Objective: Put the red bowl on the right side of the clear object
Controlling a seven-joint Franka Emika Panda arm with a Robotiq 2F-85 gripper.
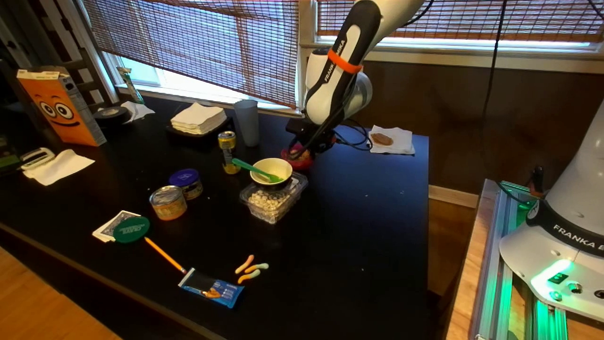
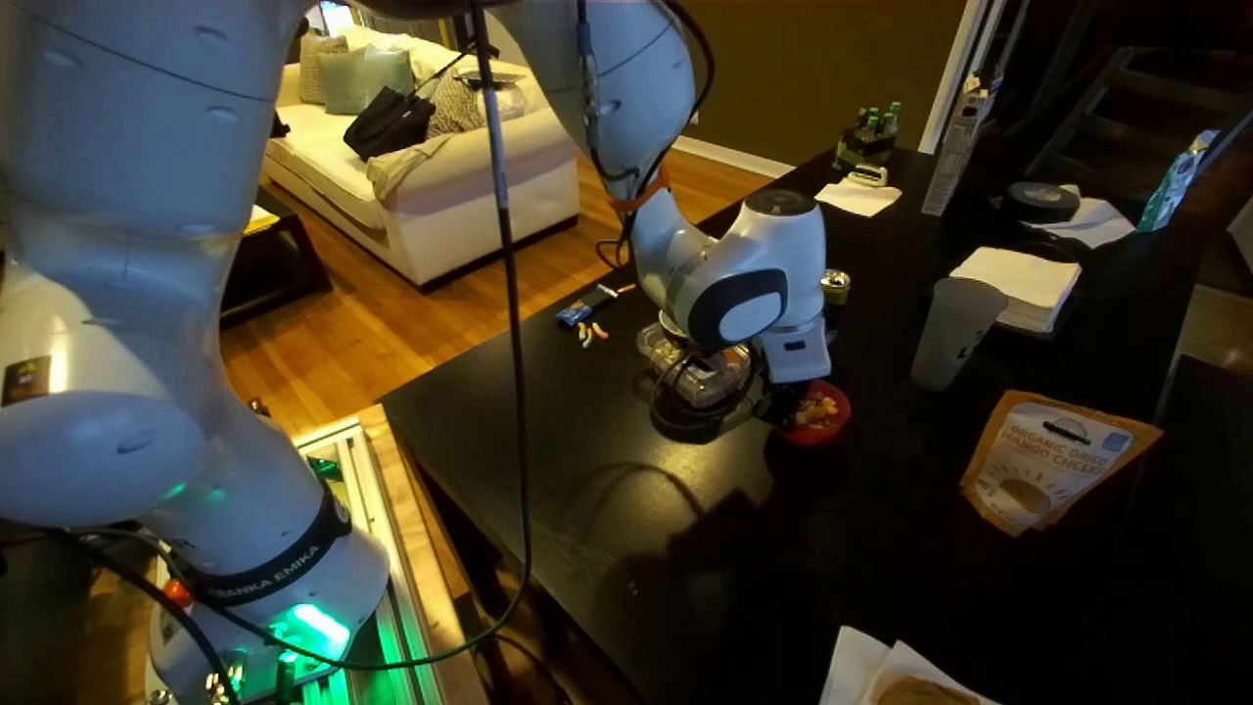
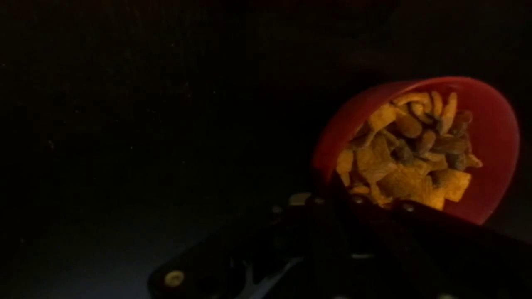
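Observation:
The red bowl (image 1: 304, 164) holds an orange and brown snack mix; it also shows in an exterior view (image 2: 812, 437) and in the wrist view (image 3: 496, 137). My gripper (image 3: 327, 185) is shut on its near rim, one finger inside and one outside; the rim looks bent and the bowl slightly tilted. The gripper also shows in both exterior views (image 1: 298, 150) (image 2: 781, 403). I cannot tell whether the bowl touches the table. The clear object (image 1: 276, 215), a see-through tub with pale pieces inside, stands beside it, also in an exterior view (image 2: 703, 388). A white bowl (image 1: 273, 166) with a green spoon sits on it.
A yellow can (image 1: 228, 152) and a tall cup (image 1: 247, 123) stand near the bowl. Tins (image 1: 168, 203) are further off. A mango bag (image 2: 1057, 460) and a napkin with a cookie (image 1: 401, 141) lie on the table. A loose cable hangs from the arm.

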